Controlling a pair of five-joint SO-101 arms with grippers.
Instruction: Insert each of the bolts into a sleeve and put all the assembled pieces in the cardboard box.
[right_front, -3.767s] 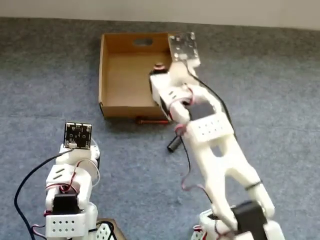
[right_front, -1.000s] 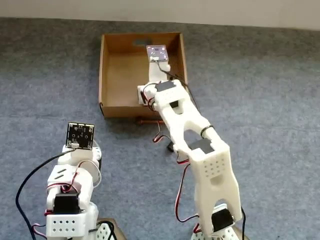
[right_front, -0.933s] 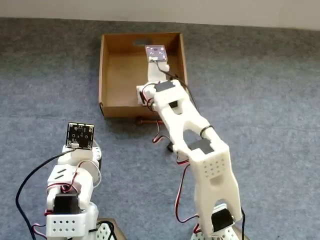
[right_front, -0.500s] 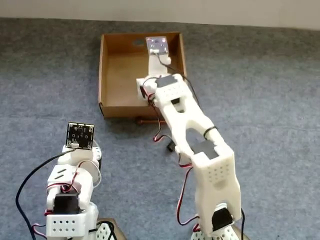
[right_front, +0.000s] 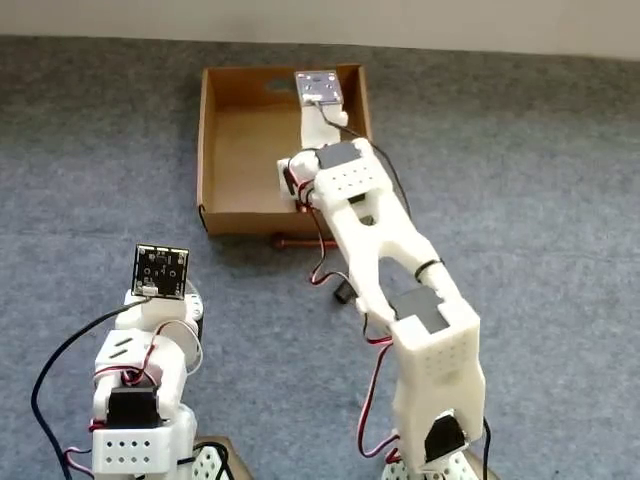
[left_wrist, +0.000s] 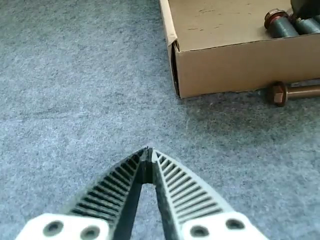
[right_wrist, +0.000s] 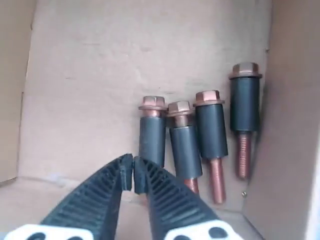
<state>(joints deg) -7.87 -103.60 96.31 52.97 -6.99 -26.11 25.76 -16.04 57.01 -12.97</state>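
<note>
Over cardboard box (right_wrist: 75, 75): right gripper (right_wrist: 133, 167) pressed together, empty; four sleeved bolts (right_wrist: 210, 130) (copper, black sleeves) side by side.

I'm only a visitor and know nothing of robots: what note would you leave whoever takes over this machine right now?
Left gripper: fingers shut, empty, over the carpet short of the cardboard box.
Right gripper: fingers shut, empty, above the box floor.
Done: four assembled pieces lie in the box.
Left: one bare bolt lies on the carpet just outside the box, one sleeve beside the right arm. Join them, then box the piece.
</note>
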